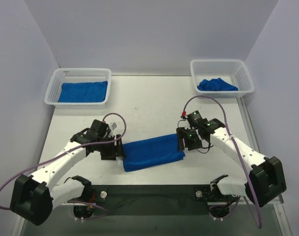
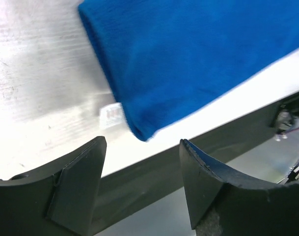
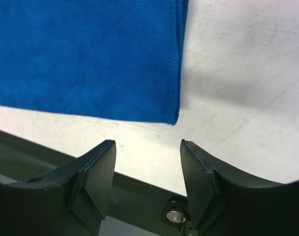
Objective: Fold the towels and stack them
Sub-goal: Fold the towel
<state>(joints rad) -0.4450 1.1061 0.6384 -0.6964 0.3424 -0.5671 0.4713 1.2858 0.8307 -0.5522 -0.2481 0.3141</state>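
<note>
The towel on the table (image 1: pixel 153 153) lies flat near the front edge, btw the two arms. It's folded to a longish rectangle of royal-blue terry w/ a clean hem at the right end and a rounder, thicker fold at the left.

I read this as fully folded: the strip is prob ready for stacking. The left gripper (image 2: pixel 143 146) sits just off its left end, jaws wide, nothing in them. The right gripper (image 3: pixel 148 145) is the same at the right end, wide & empty.

Next move, imo: grip both short ends together, one gripper at each.

The stack looks to be the folded towel (image 1: pixel 83 92) in the left basket (image 1: pixel 80 72). A crumpled towel (image 1: pixel 217 84) waits in the right basket (image 1: pixel 218 62) (untouched so far).
</note>
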